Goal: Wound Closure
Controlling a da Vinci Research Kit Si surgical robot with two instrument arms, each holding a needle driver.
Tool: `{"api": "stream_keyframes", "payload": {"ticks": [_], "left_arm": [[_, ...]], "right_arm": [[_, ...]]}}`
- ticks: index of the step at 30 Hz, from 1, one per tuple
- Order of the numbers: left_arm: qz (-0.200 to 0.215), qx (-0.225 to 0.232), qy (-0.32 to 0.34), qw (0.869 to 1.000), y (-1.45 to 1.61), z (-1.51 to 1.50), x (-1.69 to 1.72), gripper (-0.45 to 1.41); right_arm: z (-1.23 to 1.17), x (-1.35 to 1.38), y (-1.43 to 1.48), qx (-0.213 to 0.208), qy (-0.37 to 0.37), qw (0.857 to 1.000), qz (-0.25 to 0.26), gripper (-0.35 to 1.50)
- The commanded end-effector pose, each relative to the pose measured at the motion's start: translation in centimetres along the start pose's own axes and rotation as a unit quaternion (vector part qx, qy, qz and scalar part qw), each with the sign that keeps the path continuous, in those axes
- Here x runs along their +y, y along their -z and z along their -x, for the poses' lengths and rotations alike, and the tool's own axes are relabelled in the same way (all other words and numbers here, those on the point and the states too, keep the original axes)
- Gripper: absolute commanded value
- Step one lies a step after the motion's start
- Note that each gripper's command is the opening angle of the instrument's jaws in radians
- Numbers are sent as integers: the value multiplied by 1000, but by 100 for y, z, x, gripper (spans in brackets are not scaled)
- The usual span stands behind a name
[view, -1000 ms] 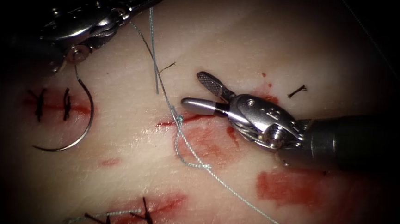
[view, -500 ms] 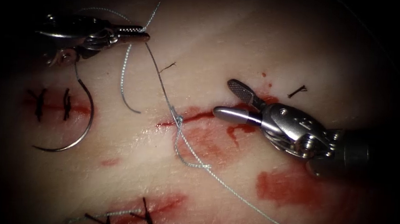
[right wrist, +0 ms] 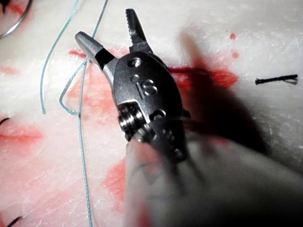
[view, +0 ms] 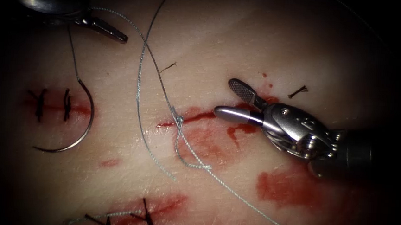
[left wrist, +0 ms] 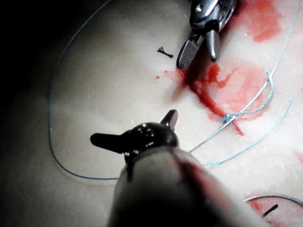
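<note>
Right pincer [view: 229, 99] gaping, empty, at right end of cut [view: 186, 117]. Left pincer [view: 114, 34] far upper-left of cut; grip unclear. Needle [view: 77, 119] lies free on tissue [view: 223, 44] left of cut. Thread [view: 139, 90] loops between, knot at cut.

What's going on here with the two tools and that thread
A bench suturing exercise on the tissue. The right tool hangs with its jaws open at the right end of the cut, holding nothing. The left tool is up to the left of the cut, and the thread runs past its tip. A knot sits on the cut. The needle lies loose on the tissue left of the cut, beside older dark stitches, not in the tissue.
</note>
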Motion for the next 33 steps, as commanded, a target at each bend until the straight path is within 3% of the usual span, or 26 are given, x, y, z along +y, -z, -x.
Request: {"api": "stream_keyframes", "payload": {"ticks": [1, 3, 4, 5, 8, 10, 12, 13, 15, 19, 20, 24, 28, 33], "left_arm": [[-2, -4, -5, 1000, -4, -3, 0, 118], [34, 20, -49, 998, 2, -21, 6, 99], [34, 20, -49, 998, 2, -21, 6, 99], [65, 48, -71, 994, -3, -33, 24, 93], [117, 71, -87, 987, -25, -43, 73, 84], [127, 68, -85, 986, -32, -43, 86, 83], [161, 59, -118, 978, -59, -40, 128, 81], [161, 59, -118, 978, -59, -40, 128, 81], [207, 36, -153, 966, -85, -34, 164, 78], [237, 18, -179, 955, -101, -21, 192, 76], [248, 17, -182, 951, -108, -13, 203, 68], [266, 21, -181, 947, -114, -8, 209, 59], [275, 20, -175, 945, -124, -3, 220, 59], [277, 10, -164, 947, -145, 10, 235, 46]], "right_arm": [[4, -3, -7, 0, 0, 1000, -1, 140], [4, -4, -6, 0, 0, 1000, -2, 142], [4, -4, -6, 0, 0, 1000, -2, 142], [3, -3, -4, 0, -1, 1000, -2, 142], [2, 1, -1, 0, -1, 1000, -2, 140], [2, 1, 0, 0, -1, 1000, -2, 140], [0, 3, 3, 0, -2, 1000, -3, 138], [0, 3, 3, 0, -2, 1000, -3, 138], [-2, 4, 4, 0, -3, 1000, -2, 138], [-1, 4, 4, 0, -3, 1000, -2, 138], [-1, 4, 3, 0, -3, 1000, -2, 138], [-1, 5, 3, 0, -3, 1000, -2, 138], [0, 5, 3, 0, -3, 1000, -2, 138], [0, 5, 1, 0, -2, 1000, -1, 138]]}}
